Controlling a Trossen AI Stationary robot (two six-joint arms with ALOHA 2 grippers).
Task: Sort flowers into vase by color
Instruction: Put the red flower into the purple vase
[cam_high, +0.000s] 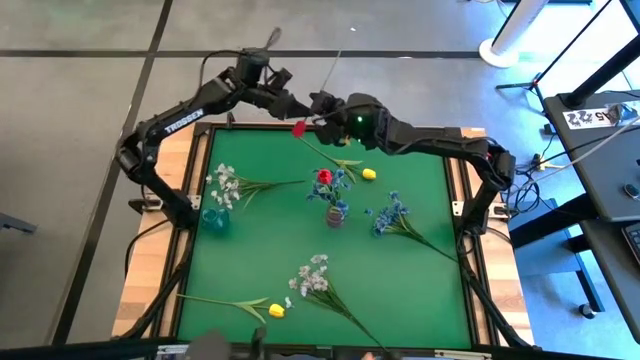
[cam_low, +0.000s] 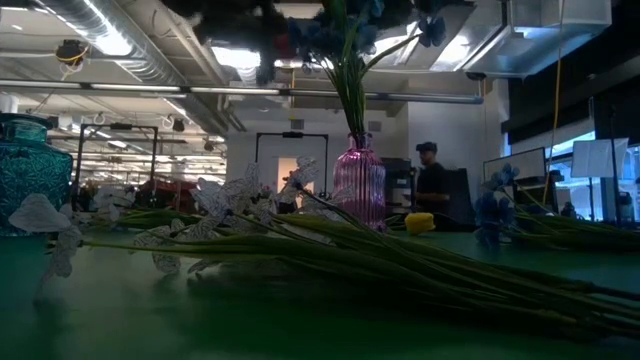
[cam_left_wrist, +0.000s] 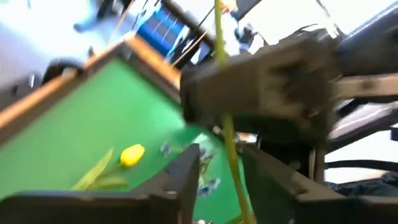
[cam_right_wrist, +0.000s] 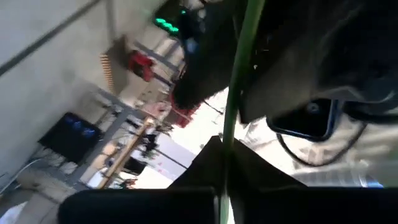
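A red flower (cam_high: 298, 128) on a thin green stem hangs in the air over the table's far edge, between my two grippers. My right gripper (cam_high: 323, 105) is shut on its stem (cam_right_wrist: 239, 74). My left gripper (cam_high: 288, 100) stands open right beside it, the stem (cam_left_wrist: 227, 137) running through the gap between its fingers (cam_left_wrist: 186, 177). A pink vase (cam_high: 335, 215) at the table's middle holds blue blossoms and a red bloom (cam_high: 324, 177). A teal vase (cam_high: 213, 218) stands at the left. My right gripper pinches the red flower's stem (cam_right_wrist: 225, 149) between its two fingers, which lie across the stem and come level from the table's right. The flower is lifted clear of the table and tilted, its bloom (cam_high: 298, 128) toward the near left and its bare end toward the far side.
On the green mat lie a white spray (cam_high: 225, 185) by the teal vase, a yellow flower (cam_high: 368, 174) right of the pink vase, a blue spray (cam_high: 390, 215), another white spray (cam_high: 312, 275) and a yellow flower (cam_high: 276, 310) near the front. A person (cam_low: 430, 185) stands beyond the table.
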